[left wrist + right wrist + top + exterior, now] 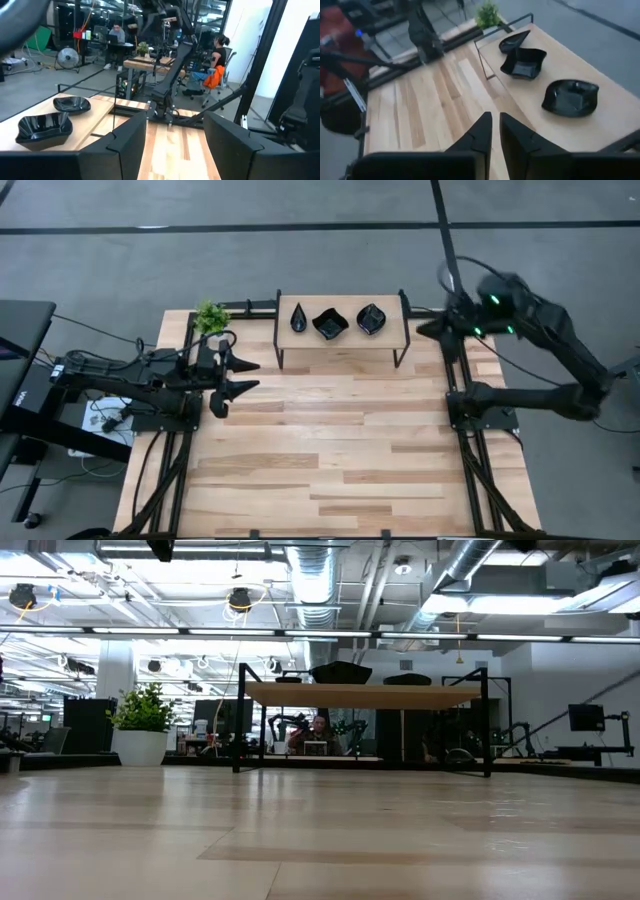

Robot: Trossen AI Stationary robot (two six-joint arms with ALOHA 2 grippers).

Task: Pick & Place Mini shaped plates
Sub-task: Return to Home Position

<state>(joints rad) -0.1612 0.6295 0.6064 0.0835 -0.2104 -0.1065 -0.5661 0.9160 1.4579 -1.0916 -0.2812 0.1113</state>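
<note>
three plate piles (330,323) on shelf (391,332) | right gripper (422,330) nearer, piles at 9 o'clock, fingers nearly together | left gripper (250,376), piles at 1 o'clock, fingers apart

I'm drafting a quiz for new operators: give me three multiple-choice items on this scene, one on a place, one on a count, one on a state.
1. Where do the glossy black shaped plates sit? A) on the raised wooden shelf B) on the table planks C) on the floor
2. How many plate piles show? A) two B) three C) five
3. The left gripper's fingers are: A) spread apart, empty B) shut on a plate C) out of view
Answers: 1 A, all lie on the shelf; 2 B, teardrop, wavy square, leaf; 3 A, a wide gap shows between them.
</note>
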